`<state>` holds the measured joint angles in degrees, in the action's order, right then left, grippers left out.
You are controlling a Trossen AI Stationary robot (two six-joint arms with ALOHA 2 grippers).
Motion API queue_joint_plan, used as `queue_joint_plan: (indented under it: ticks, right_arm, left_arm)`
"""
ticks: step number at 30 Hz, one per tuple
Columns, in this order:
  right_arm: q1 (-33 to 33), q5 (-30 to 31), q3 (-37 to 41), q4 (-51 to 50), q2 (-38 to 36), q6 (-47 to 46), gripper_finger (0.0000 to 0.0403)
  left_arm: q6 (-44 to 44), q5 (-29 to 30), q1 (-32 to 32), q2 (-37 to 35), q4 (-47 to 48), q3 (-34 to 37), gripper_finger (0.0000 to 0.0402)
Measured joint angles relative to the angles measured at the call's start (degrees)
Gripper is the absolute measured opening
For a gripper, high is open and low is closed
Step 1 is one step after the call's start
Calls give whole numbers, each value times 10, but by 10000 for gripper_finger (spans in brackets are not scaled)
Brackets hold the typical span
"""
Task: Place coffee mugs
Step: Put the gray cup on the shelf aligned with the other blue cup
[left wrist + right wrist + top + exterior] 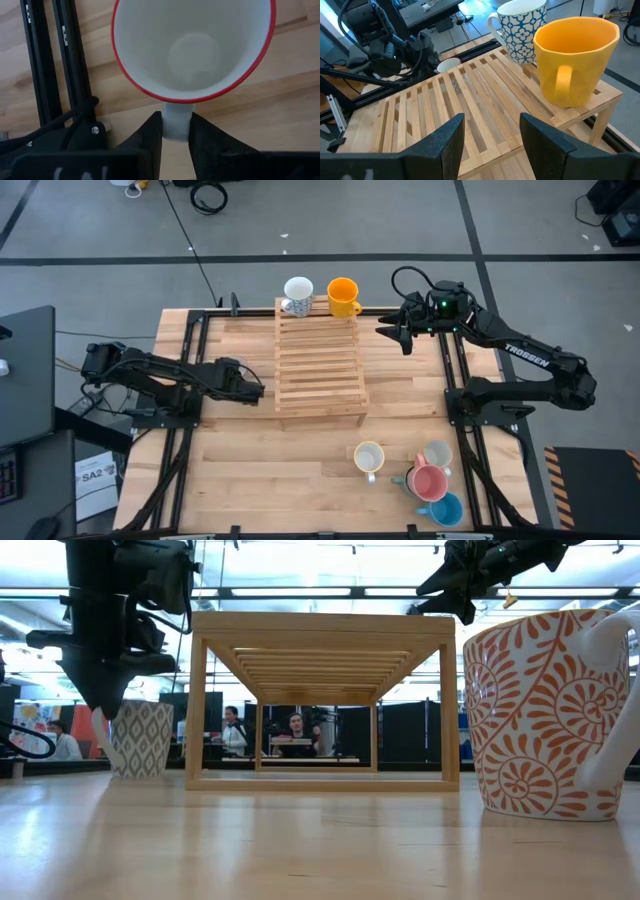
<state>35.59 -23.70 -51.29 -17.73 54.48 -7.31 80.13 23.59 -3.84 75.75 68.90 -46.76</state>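
Observation:
A white mug with a red rim (192, 45) and a grey diamond pattern on its outside (140, 738) stands upright on the table just left of the wooden slatted rack (320, 365). My left gripper (176, 131) is shut on its handle. In the high view that gripper (252, 389) covers the mug. A blue-patterned white mug (297, 295) and an orange mug (343, 296) stand on the rack's far end. My right gripper (492, 135) hovers part open just right of the rack's far right corner (385, 330), with nothing between its fingers. My left gripper pinches the mug's side handle (176, 112) between its two fingers, one on each flank of the loop. The fingers slant down from the table's left side. The mug stays upright with its base on the table (140, 772).
Several more mugs cluster at the near right: cream (369, 457), pink (430, 482), blue (446, 510), pale grey (437, 453). An orange-patterned mug (545, 720) stands close to the low camera. Black rails (185, 380) run along both table sides. People sit beyond the table.

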Motion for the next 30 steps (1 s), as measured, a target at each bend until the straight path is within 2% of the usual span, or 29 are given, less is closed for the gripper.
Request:
queue_joint_plan:
  ticks: [15,30]
  right_arm:
    - [0,0,0,0,0,0,197]
    - [0,0,0,0,0,0,197]
  left_arm:
    - [-9,-3,0,-9,3,-2,77]
    - [-50,0,0,-9,30,-48,76]
